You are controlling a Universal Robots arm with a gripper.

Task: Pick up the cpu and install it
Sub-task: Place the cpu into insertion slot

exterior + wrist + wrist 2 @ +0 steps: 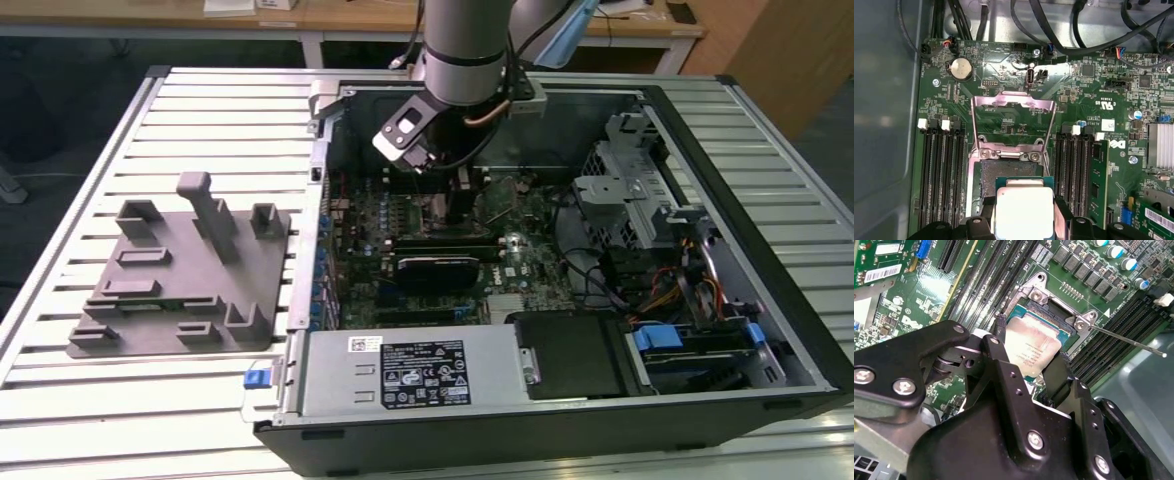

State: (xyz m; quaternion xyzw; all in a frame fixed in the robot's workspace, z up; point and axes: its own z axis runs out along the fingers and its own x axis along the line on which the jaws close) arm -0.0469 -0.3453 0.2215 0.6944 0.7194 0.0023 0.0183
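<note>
Exterior view: your arm stood inside the open black computer case [561,440], with the black gripper [462,200] low over the green motherboard [527,215].

Second wrist view: your gripper [1027,345] was clamped on the flat, square, silver-topped cpu [1031,354], at the metal-framed socket [1051,302].

First wrist view: the cpu [1024,212] sat between the fingers [987,216], overlapping the open socket [1004,175].

I see a slatted metal table [107,420] carrying a grey plastic fixture block [174,300] at the exterior view's left, with an open computer case [534,440] just beside it on the right.
</note>
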